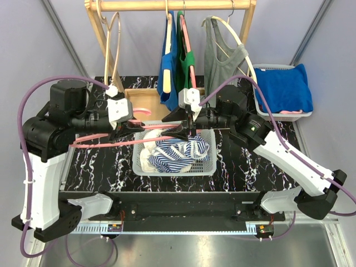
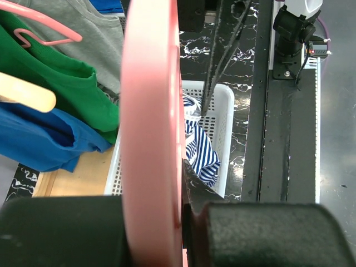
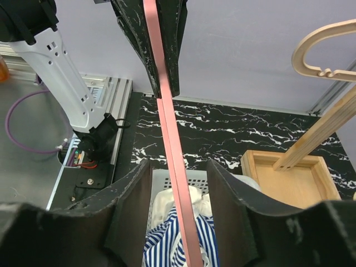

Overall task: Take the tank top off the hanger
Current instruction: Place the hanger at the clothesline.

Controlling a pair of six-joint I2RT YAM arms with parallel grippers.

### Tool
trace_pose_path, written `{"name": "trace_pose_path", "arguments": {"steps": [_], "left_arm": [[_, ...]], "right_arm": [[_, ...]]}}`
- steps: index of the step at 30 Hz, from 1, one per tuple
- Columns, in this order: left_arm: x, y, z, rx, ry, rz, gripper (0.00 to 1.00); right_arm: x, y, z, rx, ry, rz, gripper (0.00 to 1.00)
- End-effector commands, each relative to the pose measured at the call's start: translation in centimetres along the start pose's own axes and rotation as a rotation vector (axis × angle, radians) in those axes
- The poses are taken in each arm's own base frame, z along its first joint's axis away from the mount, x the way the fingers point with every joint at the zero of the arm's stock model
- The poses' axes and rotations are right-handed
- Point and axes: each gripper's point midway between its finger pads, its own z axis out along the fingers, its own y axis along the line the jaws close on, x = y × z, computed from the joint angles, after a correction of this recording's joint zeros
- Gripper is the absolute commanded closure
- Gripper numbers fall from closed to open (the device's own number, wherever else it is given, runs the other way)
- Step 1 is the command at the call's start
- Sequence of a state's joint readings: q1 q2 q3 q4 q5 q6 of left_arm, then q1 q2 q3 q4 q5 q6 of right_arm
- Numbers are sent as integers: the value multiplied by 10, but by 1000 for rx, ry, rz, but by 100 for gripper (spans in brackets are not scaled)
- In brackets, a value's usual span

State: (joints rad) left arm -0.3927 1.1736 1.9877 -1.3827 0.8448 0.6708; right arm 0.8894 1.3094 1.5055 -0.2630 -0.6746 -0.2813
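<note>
The left gripper point(image 1: 135, 127) is clamped narrow on the pink hanger point(image 3: 172, 150), holding it level above the white basket point(image 1: 167, 170) at the centre of the table. The hanger's bar runs from 9 o'clock toward 3 o'clock across the basket's far rim. The right gripper point(image 1: 189, 132) comes in from 3 o'clock and meets the hanger's other end. In the right wrist view its 2 fingers point(image 3: 133, 211) stand about half apart on either side of the bar, with a gap showing on each side, so it grips nothing.

The striped tank top point(image 1: 181, 153) lies heaped in the basket, just below the hanger, beside a white cloth point(image 1: 147, 157) at its 9 o'clock. No strap is on the bar.

At 12 o'clock a wooden rack point(image 1: 167, 5) carries blue, green and grey tops. A wooden tray point(image 1: 142, 95) sits at 11 o'clock of the basket, and a bin with blue cloth point(image 1: 283, 89) at 2 o'clock
</note>
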Motion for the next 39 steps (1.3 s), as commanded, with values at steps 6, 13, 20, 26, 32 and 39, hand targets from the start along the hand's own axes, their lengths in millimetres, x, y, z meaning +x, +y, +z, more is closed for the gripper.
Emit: {"name": "trace_pose_path", "arguments": {"steps": [6, 13, 20, 26, 32, 39], "left_arm": [[10, -34, -7, 98, 29, -85, 100], [0, -35, -9, 90, -5, -65, 92], [-6, -29, -12, 20, -49, -6, 61], [-9, -27, -16, -4, -50, 10, 51], [0, -20, -20, -57, -8, 37, 50], [-1, -19, -20, -58, -6, 43, 53]], "right_arm": [[-18, -6, -2, 26, -27, -15, 64], [-11, -10, -2, 49, -6, -12, 87], [-12, -16, -16, 129, -2, -33, 100], [-15, -16, -36, 184, -10, -42, 100], [-22, 0, -58, 182, -17, -70, 100], [-23, 3, -77, 237, -10, -78, 100]]}}
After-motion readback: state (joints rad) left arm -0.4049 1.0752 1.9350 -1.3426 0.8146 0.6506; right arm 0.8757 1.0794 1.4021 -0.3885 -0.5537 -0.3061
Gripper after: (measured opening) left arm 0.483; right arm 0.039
